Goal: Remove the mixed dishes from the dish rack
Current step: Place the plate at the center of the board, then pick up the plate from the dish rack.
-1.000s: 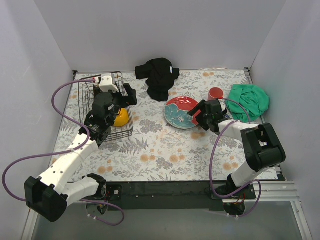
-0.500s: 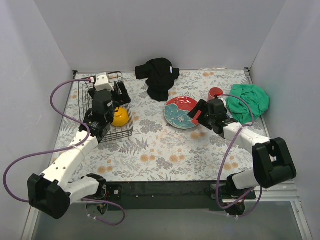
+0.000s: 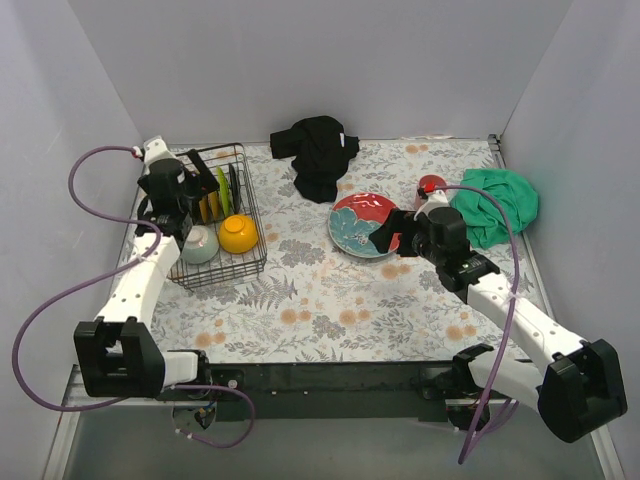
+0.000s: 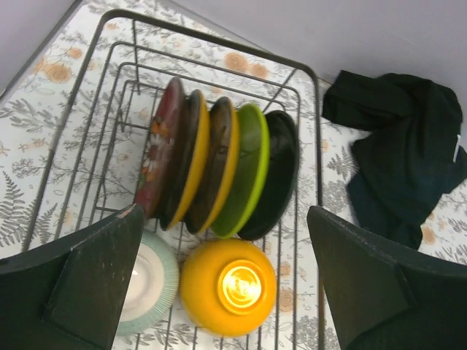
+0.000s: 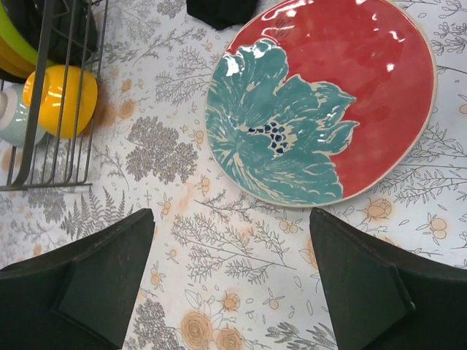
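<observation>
Black wire forms the dish rack (image 3: 225, 268), which stands at the 9 o'clock side of the flowered table (image 3: 330, 300). Inside it five plates (image 4: 244, 171) stand on edge in a row. In the left wrist view, an orange bowl (image 4: 228, 288) and a pale bowl (image 4: 149, 281) lie side by side at 6 o'clock of them. The left gripper (image 4: 225, 215) hangs over them with fingers spread wide, holding nothing. A red plate with a teal flower (image 5: 365, 95) lies flat on the table at 10 o'clock of the right gripper (image 5: 232, 215), which is also spread wide and empty. In the top view, a red cup (image 3: 432, 184) stands at 2 o'clock of this plate.
</observation>
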Controlling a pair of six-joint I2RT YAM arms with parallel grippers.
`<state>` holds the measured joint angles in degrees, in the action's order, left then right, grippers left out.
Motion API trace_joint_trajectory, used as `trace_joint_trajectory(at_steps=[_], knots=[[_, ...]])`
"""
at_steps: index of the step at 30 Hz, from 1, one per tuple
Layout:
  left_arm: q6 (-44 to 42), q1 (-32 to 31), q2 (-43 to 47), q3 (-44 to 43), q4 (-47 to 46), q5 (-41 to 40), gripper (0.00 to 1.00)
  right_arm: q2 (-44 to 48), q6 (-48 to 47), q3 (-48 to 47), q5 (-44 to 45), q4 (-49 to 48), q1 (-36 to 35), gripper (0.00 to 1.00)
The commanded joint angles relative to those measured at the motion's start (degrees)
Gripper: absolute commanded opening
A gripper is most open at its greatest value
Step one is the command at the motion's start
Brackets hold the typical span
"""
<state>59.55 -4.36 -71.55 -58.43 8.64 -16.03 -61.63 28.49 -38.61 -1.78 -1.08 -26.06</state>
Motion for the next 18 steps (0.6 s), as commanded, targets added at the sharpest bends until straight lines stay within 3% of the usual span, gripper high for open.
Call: trace_joint_trajectory(at_steps=[1, 8, 18], knots=[[2.94, 8.3, -2.19, -3.35, 2.61, 8.99, 0.93, 3.0, -5.11, 1.26, -2.96, 0.55, -0.3, 0.94], [2.5, 16.04, -7.81, -5.72, 2.78, 19.19, 0.86, 3.79, -7.13, 2.22, -5.07, 0.99, -0.3, 0.93], [2.77, 19.12, -14.05, -7.92, 2.34, 29.13, 0.63, 2.57, -8.1, 2.14, -5.86, 0.99, -0.3, 0.92]])
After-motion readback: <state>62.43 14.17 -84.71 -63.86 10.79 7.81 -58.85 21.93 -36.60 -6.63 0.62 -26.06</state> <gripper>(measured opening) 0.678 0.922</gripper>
